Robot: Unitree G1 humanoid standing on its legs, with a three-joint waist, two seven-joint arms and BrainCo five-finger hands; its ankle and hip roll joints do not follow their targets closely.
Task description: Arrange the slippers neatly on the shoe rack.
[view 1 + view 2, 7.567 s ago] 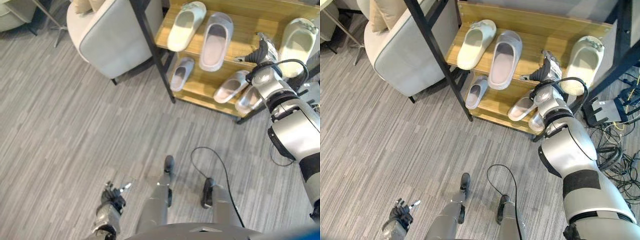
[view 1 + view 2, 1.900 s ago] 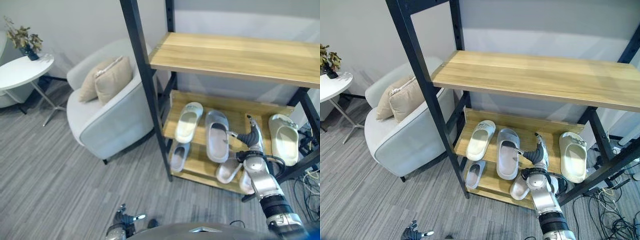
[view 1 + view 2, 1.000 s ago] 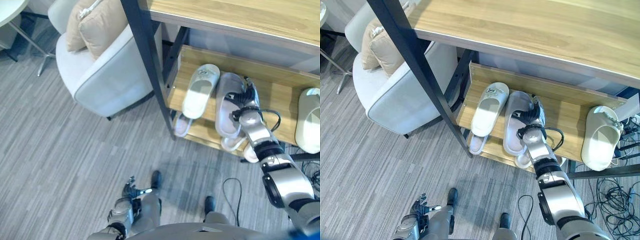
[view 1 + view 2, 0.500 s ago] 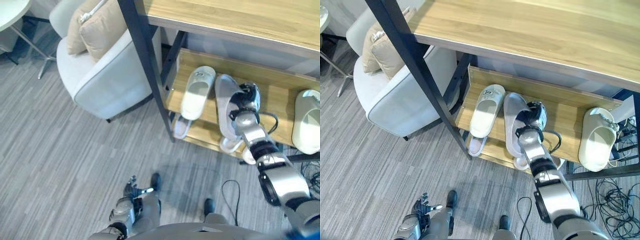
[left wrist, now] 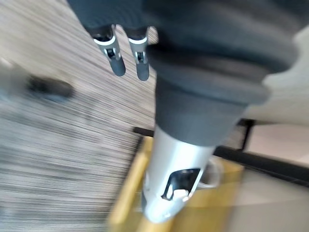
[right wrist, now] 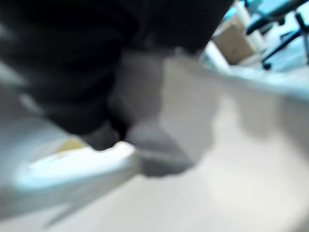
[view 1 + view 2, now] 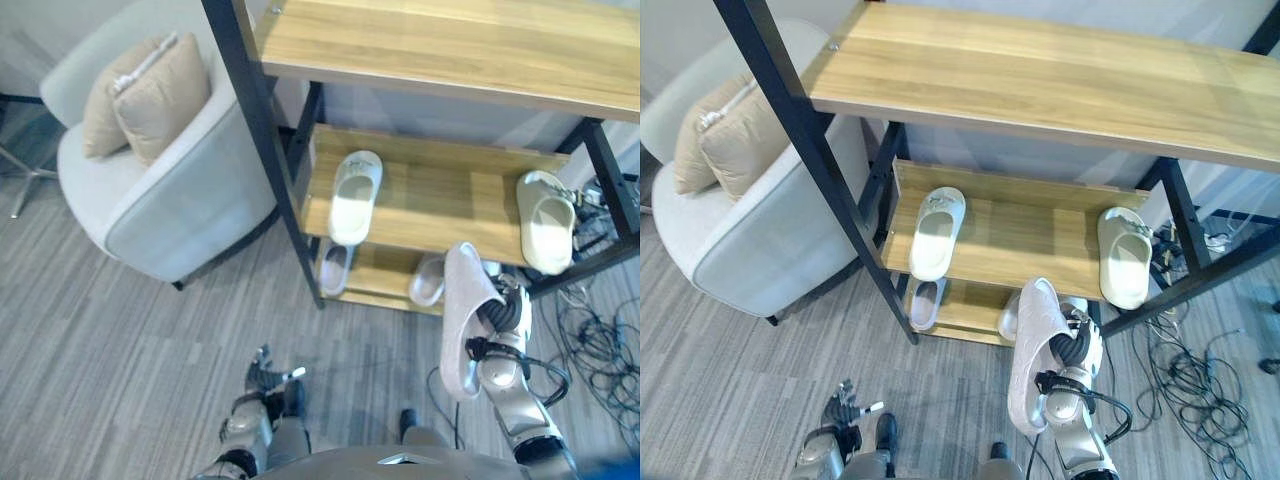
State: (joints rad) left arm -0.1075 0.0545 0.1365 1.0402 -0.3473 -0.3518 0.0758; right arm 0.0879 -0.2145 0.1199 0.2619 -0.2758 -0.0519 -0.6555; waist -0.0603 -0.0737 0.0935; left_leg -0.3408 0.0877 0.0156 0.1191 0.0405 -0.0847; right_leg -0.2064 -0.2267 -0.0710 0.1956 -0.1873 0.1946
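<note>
My right hand point(image 7: 503, 318) is shut on a long grey slipper point(image 7: 462, 322), fingers curled over its edge, and holds it on its side in the air in front of the shoe rack point(image 7: 430, 205). One cream slipper point(image 7: 354, 196) lies at the left of the middle shelf, another cream slipper point(image 7: 548, 220) at its right end. Three small grey slippers point(image 7: 335, 268) point(image 7: 428, 281) lie on the lowest shelf. My left hand point(image 7: 263, 374) hangs low over the floor, its fingers point(image 5: 116, 49) straight and holding nothing.
A grey armchair point(image 7: 170, 205) with beige cushions stands just left of the rack's black post point(image 7: 262, 150). The wide top shelf point(image 7: 450, 45) overhangs the middle one. Loose cables point(image 7: 600, 340) lie on the floor at the right.
The grey slipper has left the middle shelf: my right hand has pulled it out and toward me, turning it on its side. The camera has shifted too.
</note>
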